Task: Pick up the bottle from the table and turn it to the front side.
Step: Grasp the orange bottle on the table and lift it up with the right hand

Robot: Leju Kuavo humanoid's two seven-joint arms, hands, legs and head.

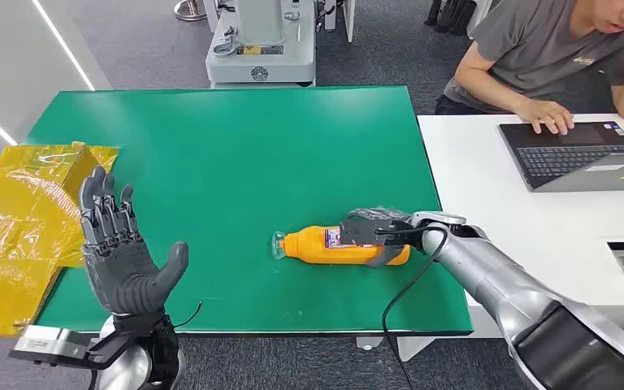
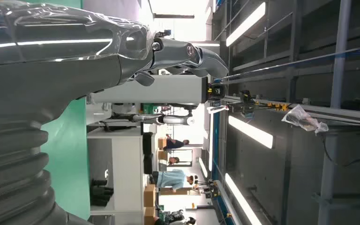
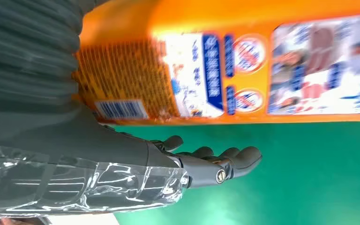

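Orange bottle [image 1: 337, 244], clear-capped, printed label and barcode facing your right wrist camera. It lies on its side on the green table [image 1: 227, 146]; a white desk [image 1: 496, 187] with a laptop [image 1: 573, 154] and a seated person [image 1: 536, 57] stands beyond your right hand [image 1: 382, 236]. Long axis runs from that hand, cap pointing away toward your left hand [image 1: 122, 252]. Right hand's fingers are open at the bottle's base; left hand raised, fingers apart, holding nothing.

My right hand [image 1: 380, 235] covers the bottle's [image 1: 325, 244] lower end at centre right, so whether my fingers grip it, I cannot tell. Its label print is blurred in the right wrist view. The yellow box [image 1: 16, 219] is cut off at the left edge.
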